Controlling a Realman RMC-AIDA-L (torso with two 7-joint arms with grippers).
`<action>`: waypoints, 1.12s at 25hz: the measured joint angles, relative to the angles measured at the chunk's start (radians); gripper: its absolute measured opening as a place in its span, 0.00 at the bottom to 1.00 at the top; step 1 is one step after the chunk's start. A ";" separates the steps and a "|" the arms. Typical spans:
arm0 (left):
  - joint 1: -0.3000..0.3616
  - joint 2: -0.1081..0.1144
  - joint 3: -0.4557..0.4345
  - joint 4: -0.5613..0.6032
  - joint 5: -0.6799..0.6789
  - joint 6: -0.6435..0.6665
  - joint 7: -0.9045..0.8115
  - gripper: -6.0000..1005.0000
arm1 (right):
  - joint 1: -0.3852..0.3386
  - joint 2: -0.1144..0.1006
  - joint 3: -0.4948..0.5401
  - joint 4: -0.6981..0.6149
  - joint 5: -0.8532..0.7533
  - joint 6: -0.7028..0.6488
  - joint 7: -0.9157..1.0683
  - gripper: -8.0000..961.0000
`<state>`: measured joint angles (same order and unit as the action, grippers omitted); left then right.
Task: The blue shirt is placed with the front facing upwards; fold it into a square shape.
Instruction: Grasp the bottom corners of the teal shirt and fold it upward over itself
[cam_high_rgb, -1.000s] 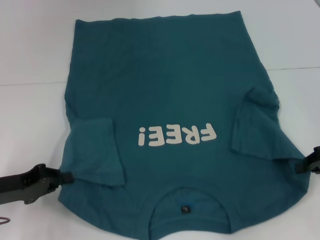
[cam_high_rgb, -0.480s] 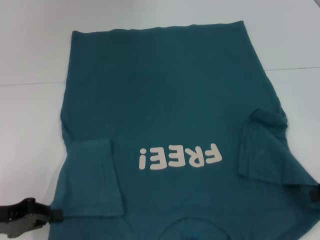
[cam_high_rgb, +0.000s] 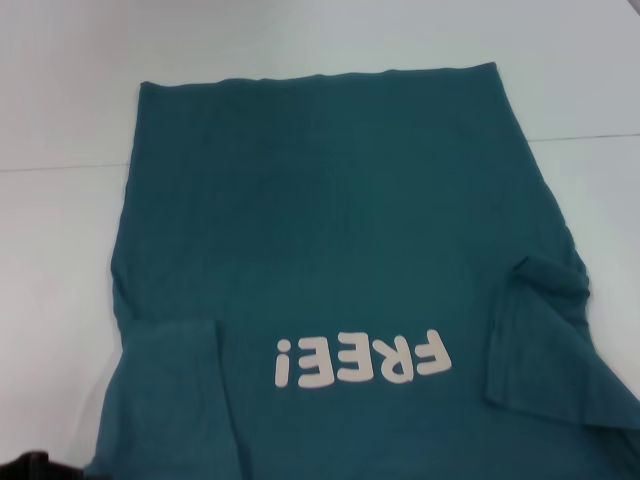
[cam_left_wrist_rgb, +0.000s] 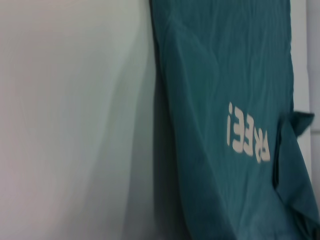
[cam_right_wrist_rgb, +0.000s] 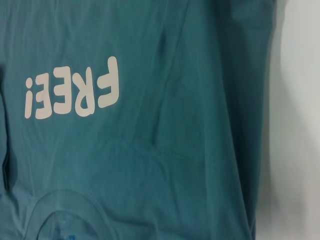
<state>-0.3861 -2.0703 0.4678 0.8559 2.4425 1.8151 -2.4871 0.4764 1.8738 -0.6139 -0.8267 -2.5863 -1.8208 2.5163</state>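
The blue shirt (cam_high_rgb: 330, 230) lies front up on the white table, its hem at the far side. Its cream "FREE!" lettering (cam_high_rgb: 362, 360) reads upside down near the bottom of the head view. Both sleeves are folded inward onto the body, one on the left (cam_high_rgb: 170, 390) and one on the right (cam_high_rgb: 545, 350). The collar runs out of the head view; its ribbed curve (cam_right_wrist_rgb: 55, 210) shows in the right wrist view. A dark bit of my left gripper (cam_high_rgb: 25, 465) peeks in at the bottom left corner, beside the shirt's shoulder. My right gripper is out of view.
Bare white table (cam_high_rgb: 60, 250) lies on both sides of the shirt and beyond its hem. A thin seam (cam_high_rgb: 590, 137) crosses the tabletop beneath the shirt. The left wrist view shows the shirt's edge (cam_left_wrist_rgb: 165, 100) beside bare table.
The whole shirt has slid toward me; lettering and sleeves moved down the view and the collar left it. Both grippers drew back, the right one going out of view.
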 joint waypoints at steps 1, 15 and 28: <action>0.003 -0.001 0.001 0.005 0.007 0.024 0.004 0.03 | -0.009 0.003 0.001 -0.011 0.000 -0.010 -0.003 0.01; -0.146 0.051 -0.003 -0.075 0.012 0.097 -0.006 0.03 | 0.075 0.003 0.170 0.036 0.051 0.046 -0.051 0.01; -0.309 0.124 -0.020 -0.122 0.010 -0.037 -0.119 0.03 | 0.156 -0.016 0.196 0.063 0.192 0.226 0.042 0.01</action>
<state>-0.6954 -1.9465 0.4477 0.7342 2.4522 1.7782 -2.6064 0.6324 1.8579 -0.4180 -0.7640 -2.3944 -1.5944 2.5578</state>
